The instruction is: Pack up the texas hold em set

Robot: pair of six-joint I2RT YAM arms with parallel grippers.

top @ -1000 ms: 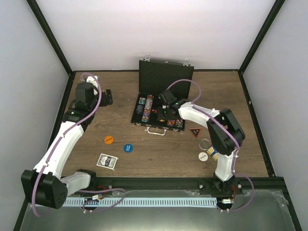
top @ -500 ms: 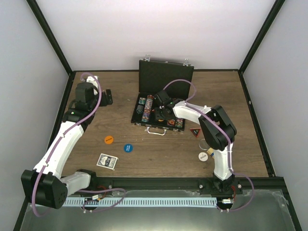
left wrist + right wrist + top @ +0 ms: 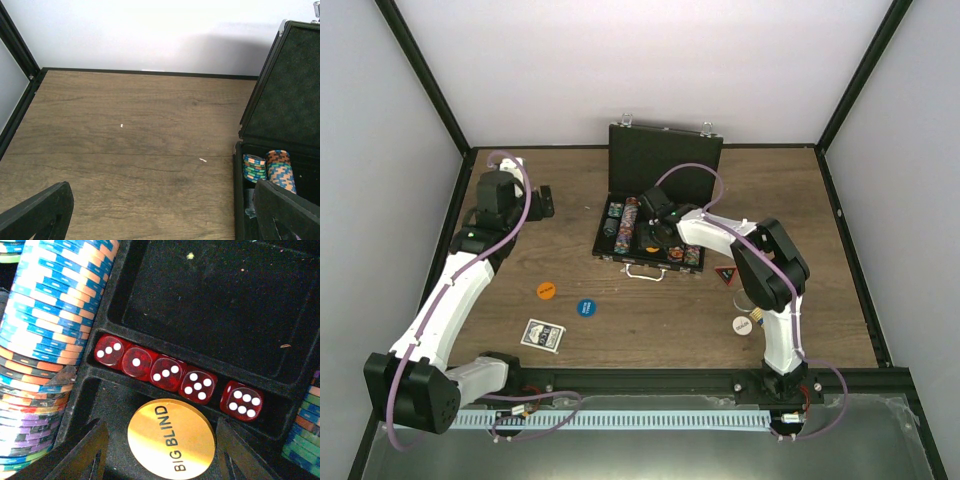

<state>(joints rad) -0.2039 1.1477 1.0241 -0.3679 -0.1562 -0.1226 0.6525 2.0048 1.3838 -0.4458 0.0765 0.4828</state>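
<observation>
Right gripper [image 3: 162, 440] is down inside the open case [image 3: 665, 160], jaws partway apart. Yellow disc [image 3: 170, 440] marked BIG BLIND lies flat between the fingers [image 3: 85, 452], with a gap on the left side, so it's not gripped. Row of five red dice [image 3: 165, 372] sits just past the fingertips, chips [image 3: 45, 340] stacked outside the left finger.

Left gripper [image 3: 165, 205] is spread wide and holding nothing, over bare table [image 3: 125, 150], with the case off to its right.

Orange disc [image 3: 547, 290], blue disc [image 3: 586, 307] and deck [image 3: 542, 335] lie well to the near side of the left gripper. Triangle [image 3: 726, 275] and white disc [image 3: 742, 325] lie to the near side of the right one.
</observation>
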